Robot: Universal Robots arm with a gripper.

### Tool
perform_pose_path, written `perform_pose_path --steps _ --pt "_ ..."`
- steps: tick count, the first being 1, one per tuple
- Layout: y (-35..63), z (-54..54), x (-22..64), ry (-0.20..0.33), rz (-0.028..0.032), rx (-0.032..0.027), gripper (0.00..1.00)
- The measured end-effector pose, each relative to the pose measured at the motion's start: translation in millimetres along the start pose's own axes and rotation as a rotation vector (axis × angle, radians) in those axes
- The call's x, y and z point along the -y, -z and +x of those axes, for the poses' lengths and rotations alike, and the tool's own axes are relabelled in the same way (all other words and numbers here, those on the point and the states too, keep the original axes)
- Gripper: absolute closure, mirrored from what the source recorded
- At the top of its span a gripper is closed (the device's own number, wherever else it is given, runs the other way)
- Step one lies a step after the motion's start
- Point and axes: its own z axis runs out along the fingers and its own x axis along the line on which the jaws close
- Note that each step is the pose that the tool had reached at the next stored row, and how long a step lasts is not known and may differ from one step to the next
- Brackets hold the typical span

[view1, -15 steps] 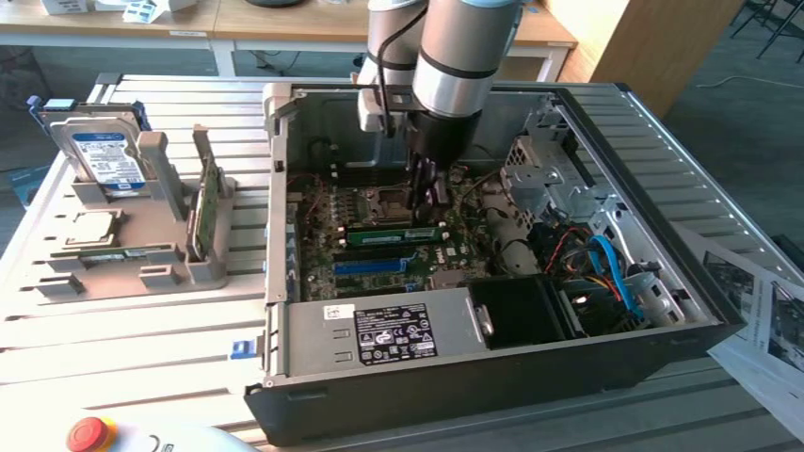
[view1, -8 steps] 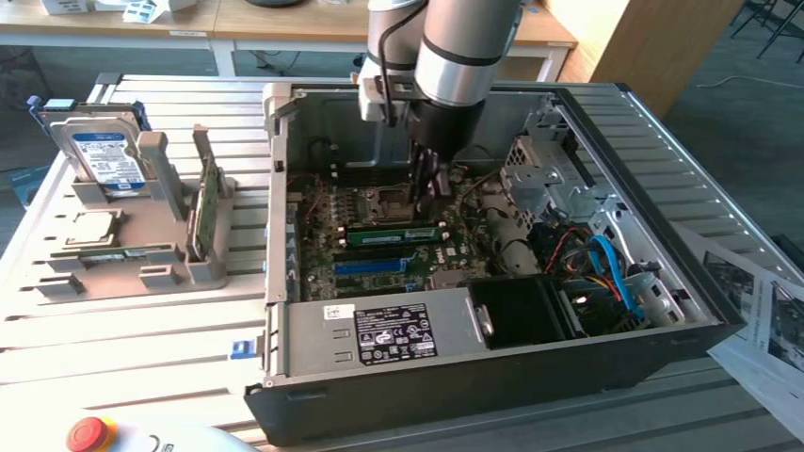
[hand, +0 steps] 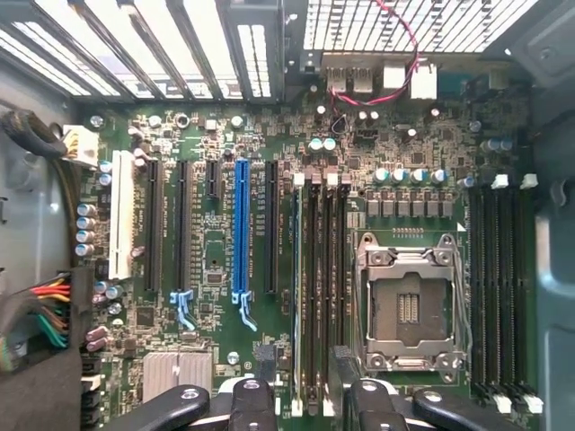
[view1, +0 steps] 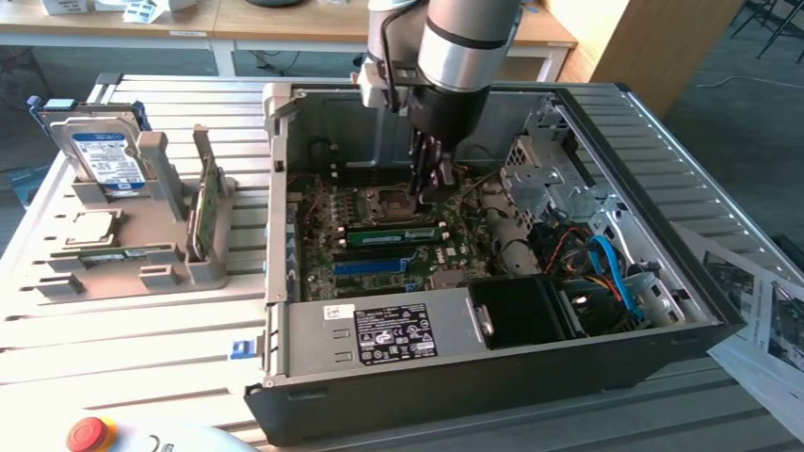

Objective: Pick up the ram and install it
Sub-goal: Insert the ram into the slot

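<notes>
1. Gripper [view1: 431, 186] is down inside the PC case [view1: 503, 391], over the motherboard [view1: 329, 247] and next to the empty CPU socket [view1: 383, 200]. Fingers [hand: 252, 402] are part open with nothing between them.
2. The ram [view1: 392, 234] sits in a slot on the board right beside the socket. It is just under the fingertips, slightly toward the camera side in the exterior view. No contact with the fingers that I can see.
3. The ram's long axis runs along the exterior view's left-right, parallel to the blue slot [view1: 377, 266]. In the wrist view the memory slots [hand: 328, 287] run straight away from the gap between the fingers, so the jaws straddle the slot line across its thin side.
4. My read is that it looks seated. I can't tell if the end latches have clicked.
5. The case also holds the power supply [view1: 377, 331], drive cage [view1: 540, 174] and blue cable [view1: 609, 264].
6. Grey stand [view1: 188, 273] is at the exterior view's left, well apart from the gripper. It holds a hard drive [view1: 107, 155] upright, a green card [view1: 205, 202] on edge and a CPU chip [view1: 88, 226] lying flat.
</notes>
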Motion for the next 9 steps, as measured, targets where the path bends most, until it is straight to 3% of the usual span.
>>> perform_pose_path --steps 9 --pt "18.2 0.0 0.0 0.000 -0.0046 -0.0021 0.63"
